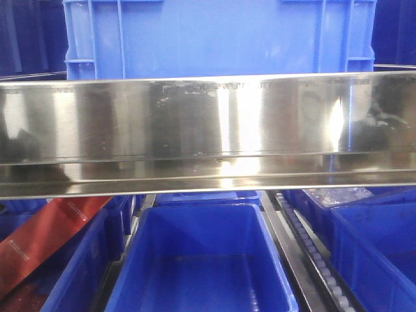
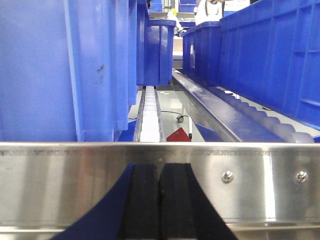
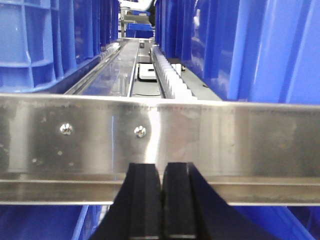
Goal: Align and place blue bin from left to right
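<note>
The blue bin (image 1: pixel 221 39) stands at the top centre of the front view, behind a wide steel rail (image 1: pixel 208 130) that hides its lower part. Neither gripper shows in that view. My left gripper (image 2: pixel 160 200) is shut with nothing between its black pads, low in front of a steel rail (image 2: pixel 250 175); a bright blue ribbed bin wall (image 2: pixel 45 70) rises close on its left. My right gripper (image 3: pixel 162 200) is also shut and empty before a steel rail (image 3: pixel 225 135), with a blue bin wall (image 3: pixel 270 50) close on its right.
Darker blue bins (image 1: pixel 201 260) sit below the rail, with a red strip (image 1: pixel 45 237) at lower left and a roller track (image 1: pixel 312 253) at right. White roller tracks (image 2: pixel 150 115) (image 3: pixel 167 75) run away between rows of blue bins (image 2: pixel 270 55) (image 3: pixel 40 45).
</note>
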Tool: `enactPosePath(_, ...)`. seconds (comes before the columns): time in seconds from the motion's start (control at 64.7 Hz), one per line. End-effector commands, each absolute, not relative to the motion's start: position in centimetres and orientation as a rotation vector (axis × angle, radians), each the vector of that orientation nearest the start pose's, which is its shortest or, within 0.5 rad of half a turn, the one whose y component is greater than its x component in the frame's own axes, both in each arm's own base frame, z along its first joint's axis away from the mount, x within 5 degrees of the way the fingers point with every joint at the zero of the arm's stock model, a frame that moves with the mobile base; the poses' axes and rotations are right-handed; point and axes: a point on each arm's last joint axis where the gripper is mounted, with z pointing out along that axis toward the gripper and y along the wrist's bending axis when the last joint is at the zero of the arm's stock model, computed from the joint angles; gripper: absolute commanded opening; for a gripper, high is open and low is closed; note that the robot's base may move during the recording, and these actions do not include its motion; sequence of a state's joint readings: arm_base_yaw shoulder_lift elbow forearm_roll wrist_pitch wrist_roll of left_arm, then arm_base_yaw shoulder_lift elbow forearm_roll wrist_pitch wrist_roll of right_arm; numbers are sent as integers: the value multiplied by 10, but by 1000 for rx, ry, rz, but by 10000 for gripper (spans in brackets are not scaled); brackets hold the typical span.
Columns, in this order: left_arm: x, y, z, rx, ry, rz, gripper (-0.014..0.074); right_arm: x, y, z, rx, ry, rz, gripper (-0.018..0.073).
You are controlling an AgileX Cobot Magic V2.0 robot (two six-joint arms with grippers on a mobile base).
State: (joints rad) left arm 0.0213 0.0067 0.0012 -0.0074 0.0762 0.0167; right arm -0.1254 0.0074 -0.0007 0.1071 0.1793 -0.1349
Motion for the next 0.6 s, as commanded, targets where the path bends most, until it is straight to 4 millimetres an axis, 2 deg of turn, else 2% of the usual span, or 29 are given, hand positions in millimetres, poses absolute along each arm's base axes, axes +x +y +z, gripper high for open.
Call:
enactPosePath(0.0,56,1,208,-13,1544,23,-111,56,-6,199,75,1640,-106,-62)
enactPosePath(0.587,56,1,208,-13,1544,23,-111,56,-6,200,75,1632,-107,-62)
